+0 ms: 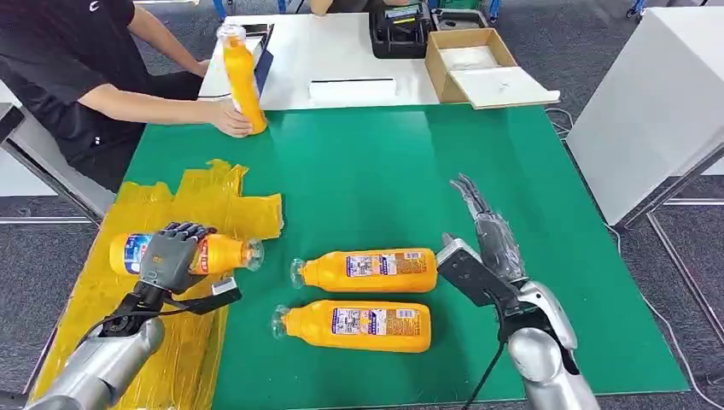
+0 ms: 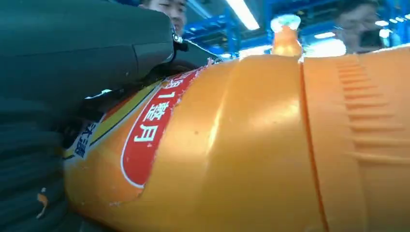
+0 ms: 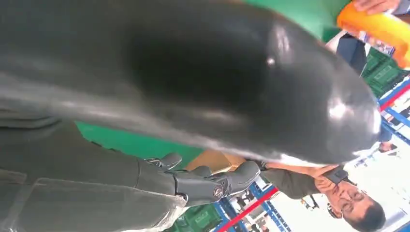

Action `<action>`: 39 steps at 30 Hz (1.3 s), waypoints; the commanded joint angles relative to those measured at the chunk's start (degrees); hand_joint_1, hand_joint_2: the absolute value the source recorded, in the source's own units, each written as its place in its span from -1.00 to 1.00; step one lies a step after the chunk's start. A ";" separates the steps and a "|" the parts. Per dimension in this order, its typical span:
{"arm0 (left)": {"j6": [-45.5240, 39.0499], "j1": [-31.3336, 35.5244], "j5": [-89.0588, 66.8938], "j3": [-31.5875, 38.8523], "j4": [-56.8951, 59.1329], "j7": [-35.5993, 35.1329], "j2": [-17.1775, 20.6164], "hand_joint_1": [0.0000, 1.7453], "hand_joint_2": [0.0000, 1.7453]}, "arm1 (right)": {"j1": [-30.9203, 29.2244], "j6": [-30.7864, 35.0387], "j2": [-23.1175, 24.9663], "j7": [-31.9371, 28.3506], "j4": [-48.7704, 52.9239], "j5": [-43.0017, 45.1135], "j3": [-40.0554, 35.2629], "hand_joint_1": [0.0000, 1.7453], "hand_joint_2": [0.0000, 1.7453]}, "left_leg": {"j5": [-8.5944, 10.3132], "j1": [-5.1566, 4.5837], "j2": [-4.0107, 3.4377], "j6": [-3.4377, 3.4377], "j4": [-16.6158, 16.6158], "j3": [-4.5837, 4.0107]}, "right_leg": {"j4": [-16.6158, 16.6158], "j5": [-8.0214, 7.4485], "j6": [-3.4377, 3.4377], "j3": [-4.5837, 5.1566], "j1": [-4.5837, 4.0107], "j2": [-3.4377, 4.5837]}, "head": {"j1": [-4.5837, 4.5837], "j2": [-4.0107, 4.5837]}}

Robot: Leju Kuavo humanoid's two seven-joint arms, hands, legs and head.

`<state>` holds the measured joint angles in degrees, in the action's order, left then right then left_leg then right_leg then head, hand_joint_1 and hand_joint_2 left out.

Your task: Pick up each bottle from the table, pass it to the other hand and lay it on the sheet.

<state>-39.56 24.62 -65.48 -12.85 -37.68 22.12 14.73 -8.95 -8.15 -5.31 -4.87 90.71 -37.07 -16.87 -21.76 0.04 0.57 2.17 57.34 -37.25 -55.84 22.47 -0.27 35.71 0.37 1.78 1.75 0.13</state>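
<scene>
held bottle (image 2: 241,159): red label patch reads "1整月".

The left hand (image 1: 173,254) is closed, with its dark fingers (image 1: 189,232) curled over the top of a bottle (image 1: 224,254) lying under them. The right hand (image 1: 488,248) holds nothing; its fingers (image 1: 472,198) are stretched straight forward, away from the silver forearm.

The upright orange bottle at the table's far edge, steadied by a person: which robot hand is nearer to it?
Left. The left robot hand grips another bottle on the yellow sheet, on the upright bottle's side; the right robot hand lies across the table.
</scene>
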 commanded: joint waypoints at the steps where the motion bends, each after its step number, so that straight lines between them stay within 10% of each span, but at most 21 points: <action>1: -0.44 -1.50 0.64 -4.83 7.50 0.73 0.54 1.00 1.00 | -3.97 -1.11 -2.05 -0.54 -5.07 1.60 -1.87 -1.00 -1.00 | -0.10 -0.03 -0.12 -0.11 -0.04 0.26 | 0.03 0.07 0.00 -0.23 0.02 -0.02 | 0.00 0.00; 11: -0.36 -5.50 2.25 -4.16 5.72 0.88 0.71 0.78 1.00 | -7.97 -1.22 -1.45 -1.57 -10.24 2.16 -4.05 -1.00 -1.00 | -0.11 -0.04 -0.23 -0.09 -0.13 0.44 | 0.07 0.02 0.00 -0.40 0.02 0.13 | 0.04 0.00; 12: 0.03 -5.29 2.30 -4.34 6.00 0.92 0.62 -0.94 1.00 | -8.00 -1.23 -1.60 -1.61 -10.29 2.18 -4.18 -1.00 -1.00 | -0.16 -0.06 -0.31 -0.13 -0.13 0.59 | 0.06 0.05 0.00 -0.53 0.04 0.15 | 0.04 0.00; 33: -0.08 -5.21 2.67 -4.77 6.49 1.04 0.43 -1.00 1.00 | -8.46 -1.22 -2.00 -1.94 -10.80 2.55 -4.68 -1.00 -1.00 | -0.16 -0.04 -0.23 -0.17 -0.11 0.74 | 0.06 0.07 -0.02 -0.71 0.01 0.05 | 0.02 0.00; 34: 0.18 -5.30 2.72 -5.61 6.89 0.76 0.58 -1.00 -1.00 | -8.99 -1.19 -2.46 -2.10 -11.47 3.05 -5.52 -1.00 -1.00 | -0.12 -0.05 -0.18 -0.13 -0.12 0.68 | 0.05 0.05 -0.01 -0.65 0.02 0.06 | 0.04 0.00; 39: -0.44 -7.20 5.79 -5.65 6.04 0.32 1.25 -1.00 -1.00 | -11.14 -0.91 -3.47 -2.80 -13.97 5.21 -7.89 -1.00 -1.00 | -0.13 -0.07 -0.24 -0.12 -0.14 0.75 | 0.06 0.04 0.00 -0.70 0.04 0.12 | 0.04 0.00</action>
<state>-39.80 21.71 -61.79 -15.37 -35.06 22.71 15.45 -15.19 -9.05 -6.80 -7.00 82.92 -33.72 -19.98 -21.79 0.05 0.62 2.15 57.28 -36.81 -55.85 22.49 -0.29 35.22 0.35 1.75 1.79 0.13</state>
